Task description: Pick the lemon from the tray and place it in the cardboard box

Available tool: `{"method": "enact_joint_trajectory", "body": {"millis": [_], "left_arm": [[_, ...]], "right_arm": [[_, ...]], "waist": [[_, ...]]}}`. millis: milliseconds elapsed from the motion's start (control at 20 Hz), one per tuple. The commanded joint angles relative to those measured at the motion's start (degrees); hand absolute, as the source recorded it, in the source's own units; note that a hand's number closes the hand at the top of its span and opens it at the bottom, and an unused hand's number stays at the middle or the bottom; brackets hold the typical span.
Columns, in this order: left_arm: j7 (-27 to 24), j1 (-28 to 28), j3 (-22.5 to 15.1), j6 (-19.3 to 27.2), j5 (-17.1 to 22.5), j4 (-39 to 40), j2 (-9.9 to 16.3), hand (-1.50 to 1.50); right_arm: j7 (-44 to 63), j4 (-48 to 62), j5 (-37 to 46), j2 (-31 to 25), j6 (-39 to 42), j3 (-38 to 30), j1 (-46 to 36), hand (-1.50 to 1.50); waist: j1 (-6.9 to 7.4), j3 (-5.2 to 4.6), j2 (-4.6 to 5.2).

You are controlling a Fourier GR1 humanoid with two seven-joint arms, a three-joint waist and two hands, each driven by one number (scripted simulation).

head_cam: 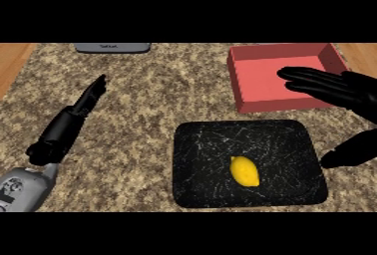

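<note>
Lying untouched near the middle of the black tray [195, 144], the lemon [245, 171], with right hand [335, 89] hovering spread-fingered over the red box [254, 97], thumb hanging by the tray's right edge, left hand [70, 124] resting straight-fingered at the counter's [147, 99] left.

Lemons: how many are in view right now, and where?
1. The lemon lies on the black tray, near its centre, untouched. None shows in the red box, though the right robot hand covers part of it.
</note>
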Motion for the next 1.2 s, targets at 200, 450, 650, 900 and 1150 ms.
{"method": "enact_joint_trajectory", "body": {"millis": [200,450,650,900,1150], "left_arm": [[1.7,-1.3,1.0,-1.5,-0.1,0.9,-0.6,0.0],[1.2,0.3,2.9,-1.5,-0.6,-0.3,-0.2,0.0],[-1.1,1.1,2.7,-2.6,-2.3,1.9,-2.0,0.0],[-3.0,0.1,5.8,-6.4,-1.8,5.8,-1.7,0.0],[0.3,5.4,4.9,-3.4,-6.4,-3.6,-3.2,0.0]], "right_arm": [[6.5,-12.1,15.8,-5.3,4.2,9.8,-2.8,-1.5],[14.2,-20.0,24.3,-4.5,6.9,16.3,-0.8,-1.5],[23.3,-27.1,28.4,-1.6,9.9,19.4,1.9,-1.5],[30.9,-32.5,30.8,0.1,16.5,20.7,5.1,-1.5],[35.7,-31.0,36.1,7.4,18.4,24.0,7.7,-1.5]], "waist": [[-0.54,-0.14,-0.33],[-0.36,-0.1,-0.35],[-0.69,-0.11,-0.24],[-0.89,-0.11,-0.14],[0.03,-0.05,-0.21]]}}
